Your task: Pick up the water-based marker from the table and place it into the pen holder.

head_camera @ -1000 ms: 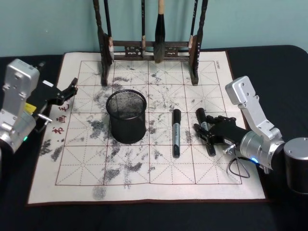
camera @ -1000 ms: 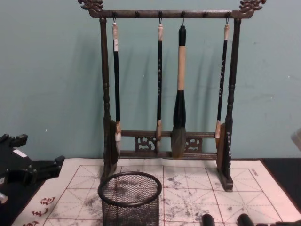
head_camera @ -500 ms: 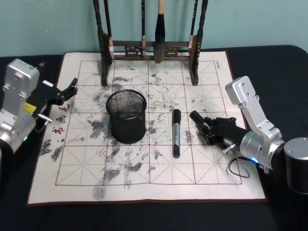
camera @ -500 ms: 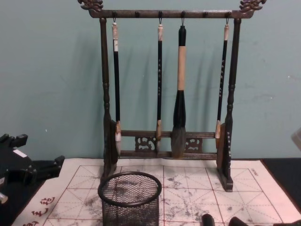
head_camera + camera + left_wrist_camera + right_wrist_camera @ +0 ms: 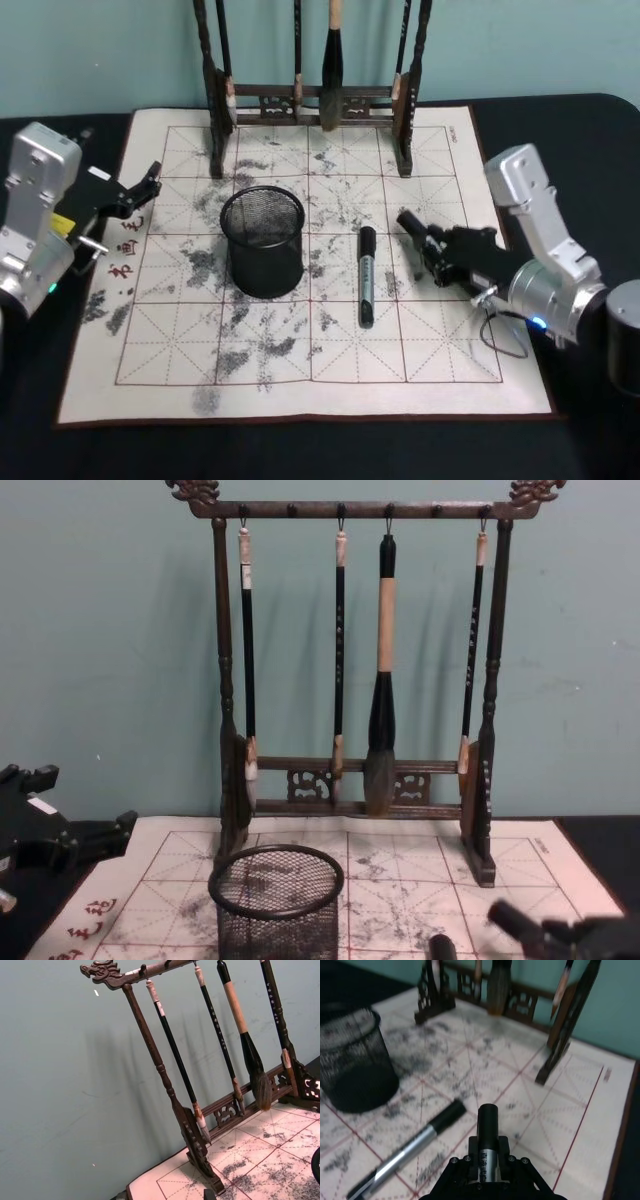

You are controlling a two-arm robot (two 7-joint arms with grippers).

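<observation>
jaws of your right gripper (image 5: 487, 1172) are clamped on a water-based marker (image 5: 488, 1130), holding it clear of the mat (image 5: 300, 385). a second marker (image 5: 366, 275) lies flat between it and the upright pen holder (image 5: 263, 270). your left gripper (image 5: 145, 188) sits parked at the mat's left edge.

The head camera is looking down over the calligraphy mat (image 5: 450, 350); the chest camera is facing the brush rack (image 5: 222, 660) from low. The left wrist camera is tilting up at it, the right one skimming the mat close behind its marker (image 5: 488, 1125). All are sharing the rack.
</observation>
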